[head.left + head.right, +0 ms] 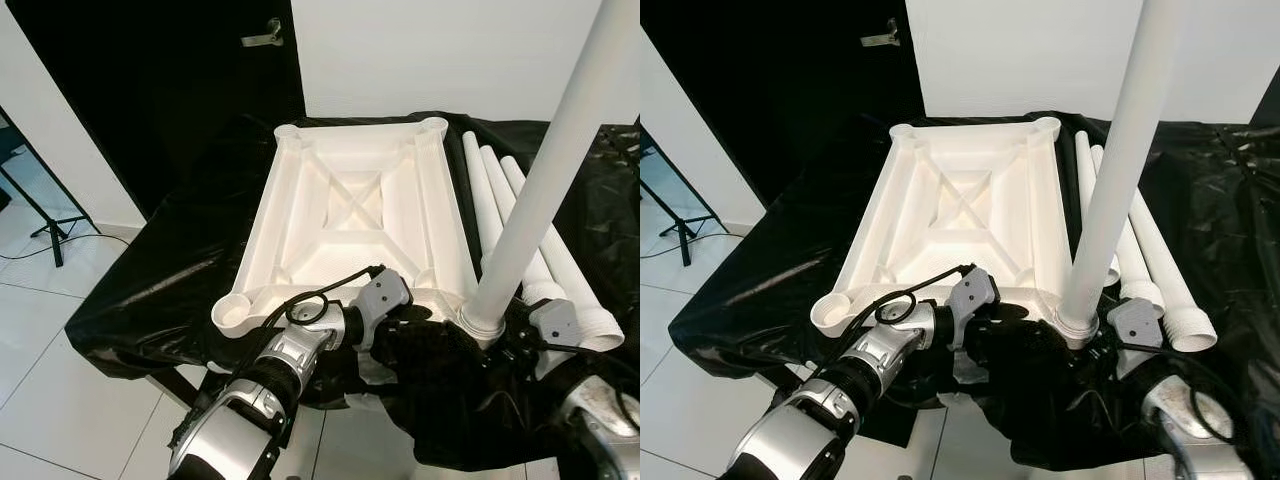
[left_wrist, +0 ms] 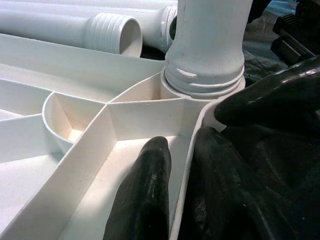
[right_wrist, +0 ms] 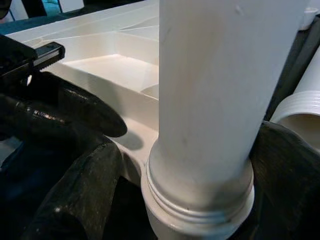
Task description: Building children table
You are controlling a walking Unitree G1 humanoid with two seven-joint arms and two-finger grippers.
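While socketed upright, leg (image 1: 545,190) between right end effector (image 3: 200,165) fingers.

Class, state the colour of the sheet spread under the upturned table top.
Glossy black; the sheet shows best in the left eye view, beneath the white table top.

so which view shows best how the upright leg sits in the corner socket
The left wrist view: the upright leg shows its threaded collar seated in the tabletop corner socket. The right wrist view shows the collar closer, little socket. The eye views show it distant.

One upturned white tabletop (image 1: 350,200), one leg standing (image 1: 540,190) in its five o'clock socket, and seemingly three loose legs (image 1: 500,200) at three o'clock.
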